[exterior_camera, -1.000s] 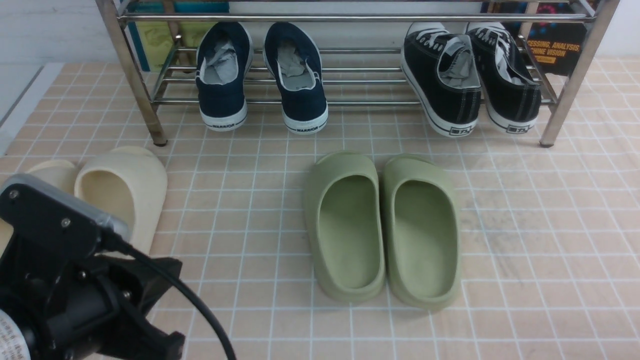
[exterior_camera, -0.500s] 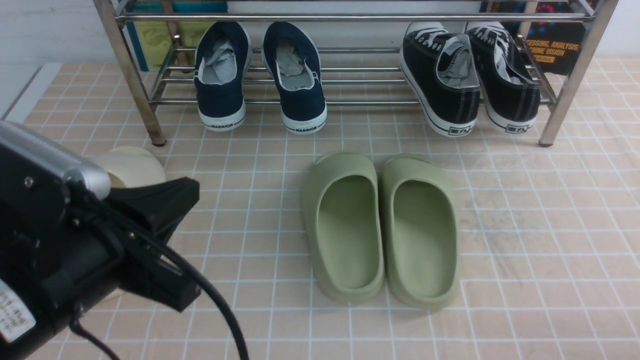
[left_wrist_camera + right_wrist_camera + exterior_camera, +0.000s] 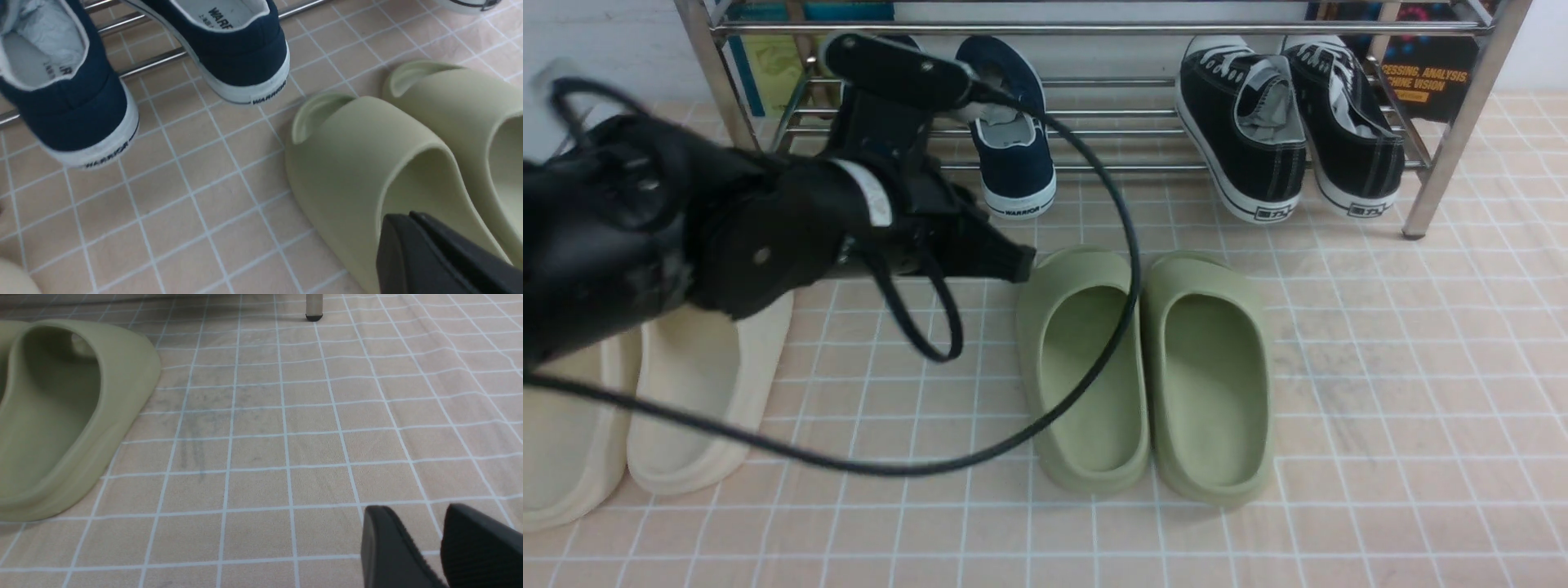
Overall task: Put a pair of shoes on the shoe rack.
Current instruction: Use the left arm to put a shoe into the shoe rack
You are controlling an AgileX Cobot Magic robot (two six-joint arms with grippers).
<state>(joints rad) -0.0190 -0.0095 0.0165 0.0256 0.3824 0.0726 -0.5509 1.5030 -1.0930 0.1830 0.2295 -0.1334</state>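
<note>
Two navy slip-on shoes point(image 3: 241, 53) are seen side by side on the lowest shelf of the shoe rack point(image 3: 1094, 28), toward its left end, toes pointed far and white heels marked "WARRIOR" hanging over the front bar toward the near side. In the front view the left shoe of the pair is hidden behind the black left arm point(image 3: 686, 229), and only the right one is shown. The left tool point(image 3: 1019, 265) is pinched shut with nothing between its fingers; its tip is held on the near side of the right navy heel, clearly apart from it, at the toe of the left one of two green clogs point(image 3: 1143, 367); that clog is not touched. The right tool point(image 3: 427, 526) is seen only in its wrist view, low over the tile-patterned cloth point(image 3: 286, 416), its fingers parted by a narrow gap and holding nothing, to the right of the green clogs. Black lace-up sneakers point(image 3: 1290, 131) are set at the rack's right end, and cream clogs point(image 3: 686, 392) lie at the near left.
</note>
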